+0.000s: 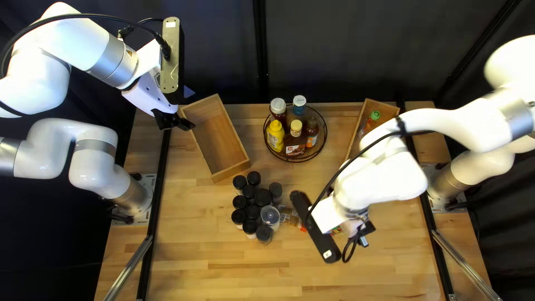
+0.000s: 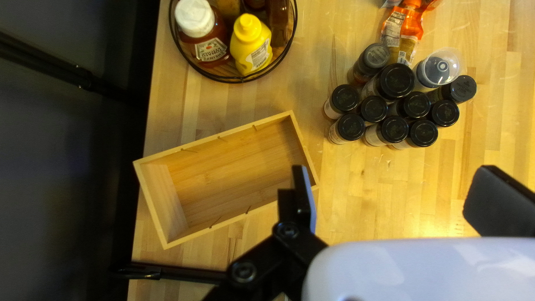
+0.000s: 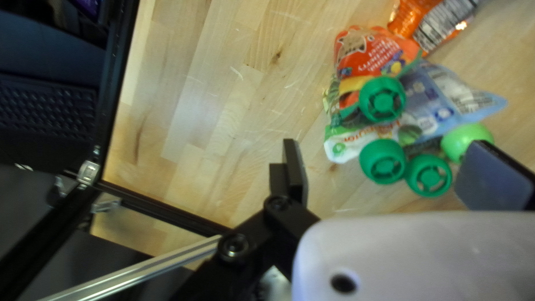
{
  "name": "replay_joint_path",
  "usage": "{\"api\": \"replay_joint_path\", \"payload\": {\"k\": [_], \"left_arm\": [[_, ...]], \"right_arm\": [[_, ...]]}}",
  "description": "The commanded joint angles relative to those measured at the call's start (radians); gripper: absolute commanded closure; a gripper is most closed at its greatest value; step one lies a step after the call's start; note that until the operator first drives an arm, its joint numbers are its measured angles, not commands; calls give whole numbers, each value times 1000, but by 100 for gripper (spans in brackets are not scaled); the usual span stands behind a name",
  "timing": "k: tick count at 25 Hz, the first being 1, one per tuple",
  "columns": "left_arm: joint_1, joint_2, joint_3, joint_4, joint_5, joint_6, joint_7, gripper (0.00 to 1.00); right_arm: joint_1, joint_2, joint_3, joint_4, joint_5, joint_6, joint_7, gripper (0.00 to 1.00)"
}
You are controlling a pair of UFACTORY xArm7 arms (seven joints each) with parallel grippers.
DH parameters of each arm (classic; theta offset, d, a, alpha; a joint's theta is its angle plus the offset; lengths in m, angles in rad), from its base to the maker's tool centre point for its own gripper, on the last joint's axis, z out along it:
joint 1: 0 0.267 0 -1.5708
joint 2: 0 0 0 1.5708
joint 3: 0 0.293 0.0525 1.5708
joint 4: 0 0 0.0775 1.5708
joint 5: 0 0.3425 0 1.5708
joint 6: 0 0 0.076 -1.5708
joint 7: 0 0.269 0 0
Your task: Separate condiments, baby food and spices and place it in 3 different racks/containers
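Green-capped pouches (image 3: 370, 53) lie ahead of my right jaws (image 1: 365, 229), which stand apart

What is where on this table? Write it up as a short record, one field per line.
condiments: ketchup, mustard and other bottles, in a round wire basket
spices: black-capped jars clustered on the table, not yet boxed
baby food: pouches on the table, some green-capped
left wooden box: empty
right wooden box: holds a green-capped item
left gripper: open, near the left box
right gripper: open, near the pouches
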Motion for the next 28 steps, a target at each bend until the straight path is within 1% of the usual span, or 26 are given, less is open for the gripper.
{"api": "replay_joint_path", "payload": {"k": [1,4,8,12,13,15,16,21,24,28], "left_arm": [[0,0,0,0,0,0,0,0],[0,0,0,0,0,0,0,0],[0,0,0,0,0,0,0,0],[0,0,0,0,0,0,0,0],[0,0,0,0,0,0,0,0],[0,0,0,0,0,0,0,0],[0,0,0,0,0,0,0,0],[0,0,0,0,0,0,0,0],[0,0,0,0,0,0,0,0],[0,0,0,0,0,0,0,0]], "right_arm": [[53,-86,-6,42,-106,44,48,0],[67,-104,-10,34,-134,44,59,0],[105,-153,-28,45,-203,53,112,0],[112,-153,-39,14,-233,34,151,0],[113,-149,-40,7,-236,30,158,8],[114,-145,-43,-1,-245,24,171,99],[116,-145,-44,-1,-249,24,175,100],[113,-129,-42,12,-248,37,168,100],[111,-131,-36,53,-241,61,133,100],[95,-128,-22,143,-203,120,29,100]]}}
